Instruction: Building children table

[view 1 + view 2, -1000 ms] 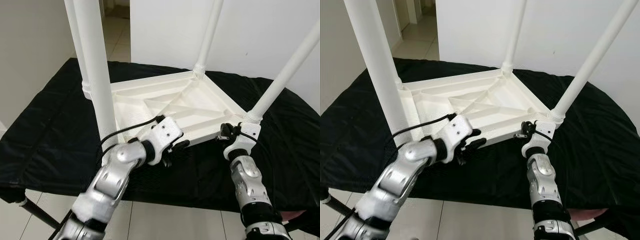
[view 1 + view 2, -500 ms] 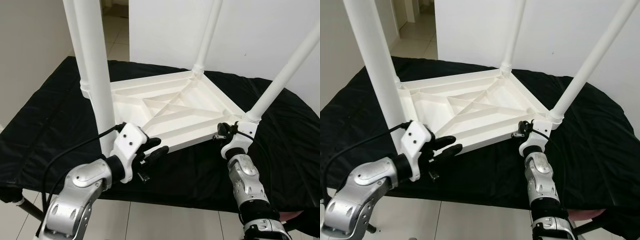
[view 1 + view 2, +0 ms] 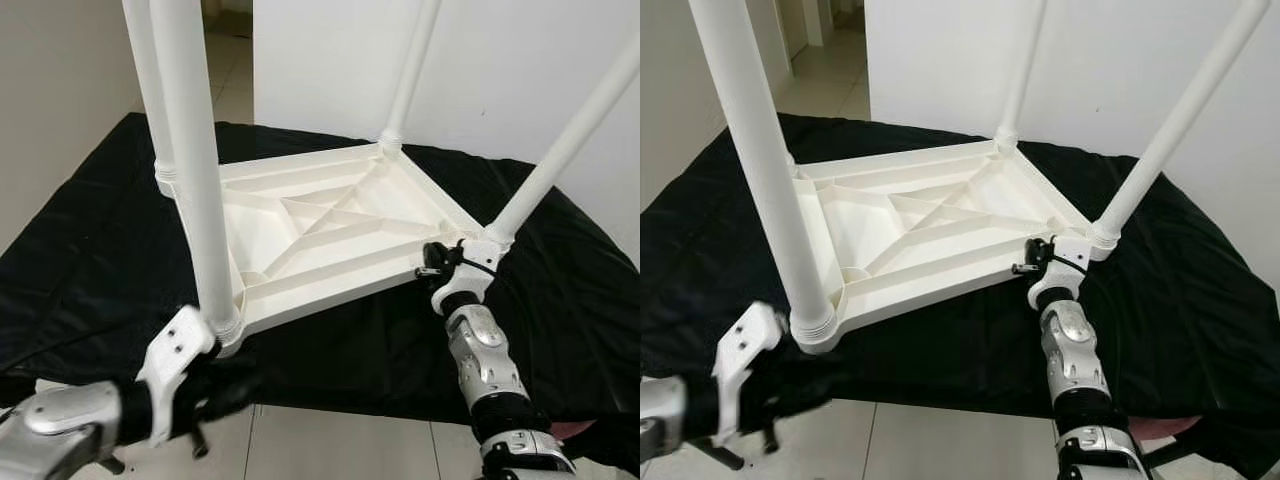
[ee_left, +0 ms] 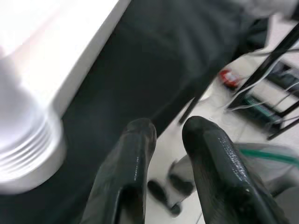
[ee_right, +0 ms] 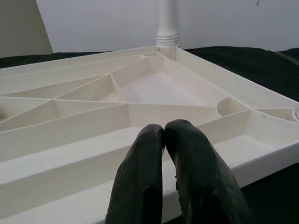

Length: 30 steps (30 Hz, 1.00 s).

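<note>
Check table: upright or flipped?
Flipped. The table lies top-down on the black cloth, ribbed underside showing, four legs pointing up.

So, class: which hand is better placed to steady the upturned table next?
Probably the right hand: it sits at the table's near rim. The left hand is low, off the corner.

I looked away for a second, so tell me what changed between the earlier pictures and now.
The left tool drew back from the near edge of the tabletop, down and to the robot's left, and now sits below the near-left leg, holding nothing. The right tool stayed at the near-right corner, fingers together. Tabletop, legs and black cloth stayed put.
</note>
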{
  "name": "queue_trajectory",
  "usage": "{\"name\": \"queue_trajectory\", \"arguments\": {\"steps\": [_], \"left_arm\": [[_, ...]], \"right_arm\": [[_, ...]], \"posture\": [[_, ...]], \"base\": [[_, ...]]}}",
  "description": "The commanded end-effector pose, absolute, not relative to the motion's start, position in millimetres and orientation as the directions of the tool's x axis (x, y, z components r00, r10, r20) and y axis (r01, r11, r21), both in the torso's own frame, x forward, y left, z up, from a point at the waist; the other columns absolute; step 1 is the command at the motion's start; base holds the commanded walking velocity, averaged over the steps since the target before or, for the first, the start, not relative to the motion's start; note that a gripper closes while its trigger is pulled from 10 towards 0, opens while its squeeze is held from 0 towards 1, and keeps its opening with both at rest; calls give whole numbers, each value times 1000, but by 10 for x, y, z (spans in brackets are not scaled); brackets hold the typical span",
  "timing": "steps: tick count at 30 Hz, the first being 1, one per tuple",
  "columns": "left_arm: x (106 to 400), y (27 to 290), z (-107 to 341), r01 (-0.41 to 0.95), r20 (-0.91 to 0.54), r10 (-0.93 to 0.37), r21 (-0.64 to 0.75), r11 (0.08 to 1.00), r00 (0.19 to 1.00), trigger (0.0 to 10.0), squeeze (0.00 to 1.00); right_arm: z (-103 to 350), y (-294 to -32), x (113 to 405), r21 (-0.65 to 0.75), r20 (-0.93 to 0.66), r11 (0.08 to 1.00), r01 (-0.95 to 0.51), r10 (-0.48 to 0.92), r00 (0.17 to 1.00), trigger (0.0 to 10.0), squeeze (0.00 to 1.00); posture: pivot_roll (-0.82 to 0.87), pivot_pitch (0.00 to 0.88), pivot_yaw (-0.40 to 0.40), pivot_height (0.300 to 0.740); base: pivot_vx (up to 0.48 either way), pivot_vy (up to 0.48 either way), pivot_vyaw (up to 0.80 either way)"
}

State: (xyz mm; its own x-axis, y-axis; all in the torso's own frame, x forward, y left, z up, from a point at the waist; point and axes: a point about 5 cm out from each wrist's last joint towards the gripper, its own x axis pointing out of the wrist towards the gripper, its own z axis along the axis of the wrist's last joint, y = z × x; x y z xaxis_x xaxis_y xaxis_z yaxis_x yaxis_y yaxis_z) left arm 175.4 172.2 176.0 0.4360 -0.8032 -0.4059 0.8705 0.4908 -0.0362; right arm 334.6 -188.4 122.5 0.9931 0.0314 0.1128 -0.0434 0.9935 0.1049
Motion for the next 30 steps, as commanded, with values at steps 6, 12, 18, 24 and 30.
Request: {"name": "queue_trajectory", "arguments": {"steps": [6,12,18,24,30], "left_arm": [[1729,2108,1738,840,-565,-694,-2,542,446,10000,0],[1974,2409,1768,729,-599,-519,168,663,610,10000,0],[2246,2556,1835,575,-529,-369,298,762,764,10000,0],[2605,2511,2013,366,-333,-242,385,847,911,10000,0],[2752,2407,2106,262,-186,-206,366,893,961,10000,0]], "right_arm": [[1197,-1914,3345,103,107,994,-32,21,994,10000,0],[1204,-1903,3360,105,111,994,-35,24,993,10000,0],[1207,-1897,3365,107,114,994,-36,23,993,10000,0],[1198,-1879,3348,111,117,993,-36,23,993,10000,0],[1181,-1880,3325,115,117,993,-29,15,993,10000,0]], "posture": [[96,0,-87,740],[99,0,-89,740],[96,0,-90,740],[91,0,-87,740],[83,0,-81,740]], "base": [[0,0,0],[0,0,0],[0,0,0],[0,0,0],[0,0,0]]}}
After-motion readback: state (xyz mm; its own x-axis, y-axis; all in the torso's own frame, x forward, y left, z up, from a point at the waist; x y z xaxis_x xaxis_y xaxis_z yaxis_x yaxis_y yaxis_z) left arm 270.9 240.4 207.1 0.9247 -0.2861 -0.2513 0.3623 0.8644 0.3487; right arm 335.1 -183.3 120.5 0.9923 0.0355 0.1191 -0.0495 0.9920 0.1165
